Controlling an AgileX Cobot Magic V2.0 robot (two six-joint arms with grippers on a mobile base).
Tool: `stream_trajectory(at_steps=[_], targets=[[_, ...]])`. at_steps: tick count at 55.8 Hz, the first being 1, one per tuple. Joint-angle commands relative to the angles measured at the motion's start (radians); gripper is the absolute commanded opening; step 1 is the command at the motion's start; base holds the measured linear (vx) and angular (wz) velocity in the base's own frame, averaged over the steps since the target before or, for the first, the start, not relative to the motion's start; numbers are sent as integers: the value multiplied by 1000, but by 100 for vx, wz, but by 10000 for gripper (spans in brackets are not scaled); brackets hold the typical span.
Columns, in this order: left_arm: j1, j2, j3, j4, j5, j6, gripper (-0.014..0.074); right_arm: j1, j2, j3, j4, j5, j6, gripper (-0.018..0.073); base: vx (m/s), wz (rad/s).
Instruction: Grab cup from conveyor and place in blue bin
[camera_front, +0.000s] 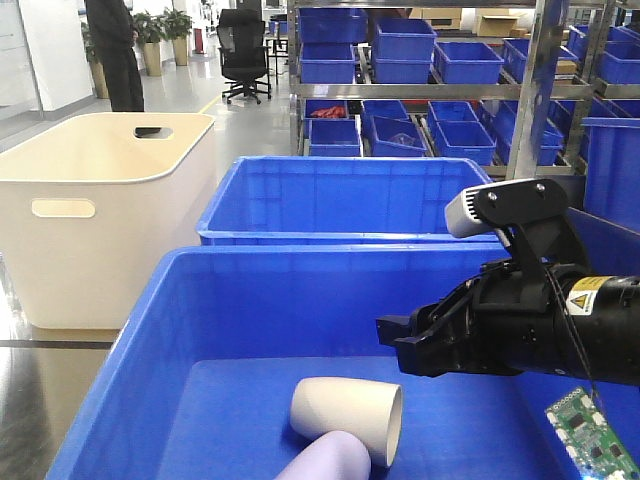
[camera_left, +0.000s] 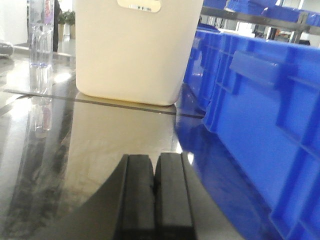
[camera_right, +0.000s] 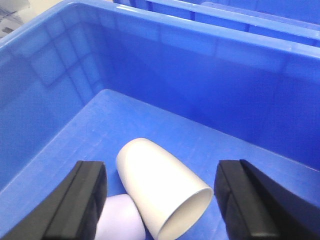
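The blue bin (camera_front: 300, 252) fills the near foreground. On its floor a cream-white cup (camera_front: 345, 412) lies on its side, mouth toward the right, with a lavender cup (camera_front: 330, 460) leaning against it. My right gripper (camera_front: 400, 345) hangs inside the bin just above them. In the right wrist view the right gripper (camera_right: 160, 172) is open, its black fingers (camera_right: 87, 195) wide apart on either side of the cream cup (camera_right: 157, 187) and touching nothing; the lavender cup (camera_right: 120, 220) is at lower left. The left gripper (camera_left: 155, 162) is shut and empty, low over a shiny surface. The conveyor is out of view.
A cream-white tub (camera_front: 100, 200) stands to the left, also seen as the tub (camera_left: 135, 50) ahead of the left gripper. A second blue crate (camera_front: 340, 200) sits behind the bin. Shelves of blue crates (camera_front: 430, 60), an office chair (camera_front: 243, 50) and a person (camera_front: 115, 50) are farther back.
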Motion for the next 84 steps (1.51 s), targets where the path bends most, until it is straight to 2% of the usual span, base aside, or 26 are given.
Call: stream_trajectory(at_steps=[1,64,84], targets=[[4,-18,13,1,-56,-7,-8,0,-27,-37,5,-71,-2,508,0,0],[4,-18,13,1,-56,-7,-8,0,-36,-37,4,-67,-1,508,0,0],[4,-18,13,1,-56,-7,-8,1,-289,-37,44,-34,5,482,0,0]])
